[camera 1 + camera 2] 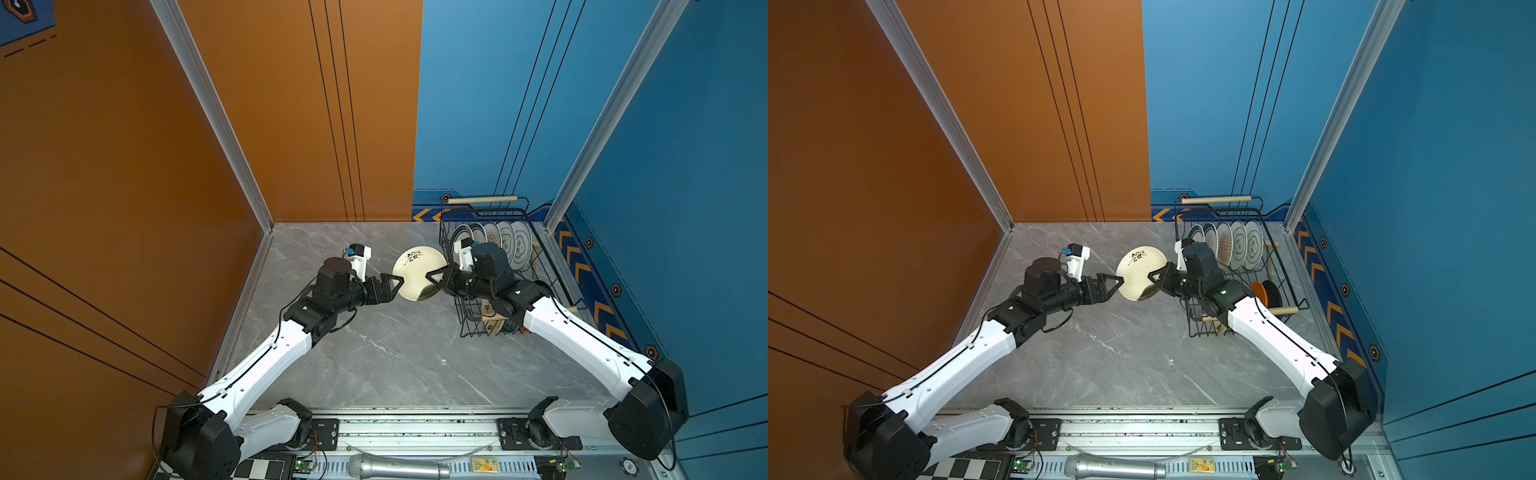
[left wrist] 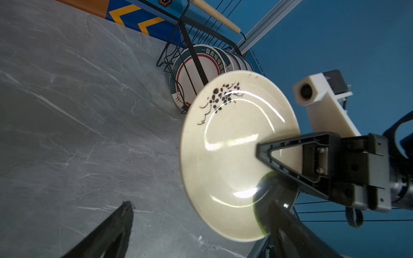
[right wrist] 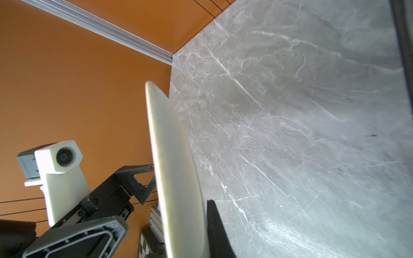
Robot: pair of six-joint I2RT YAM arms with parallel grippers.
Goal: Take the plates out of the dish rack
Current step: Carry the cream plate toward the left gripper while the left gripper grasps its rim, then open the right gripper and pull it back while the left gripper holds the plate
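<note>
Right fingers (image 3: 214,223) pinch the plate (image 1: 415,270) by its rim over the bench (image 1: 374,353); your left fingers (image 2: 126,212) gape wide astride the far rim, likely for handover.

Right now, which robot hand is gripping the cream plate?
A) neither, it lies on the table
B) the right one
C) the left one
B: the right gripper is shut on the rim of the cream plate, while the left gripper is open.
</note>
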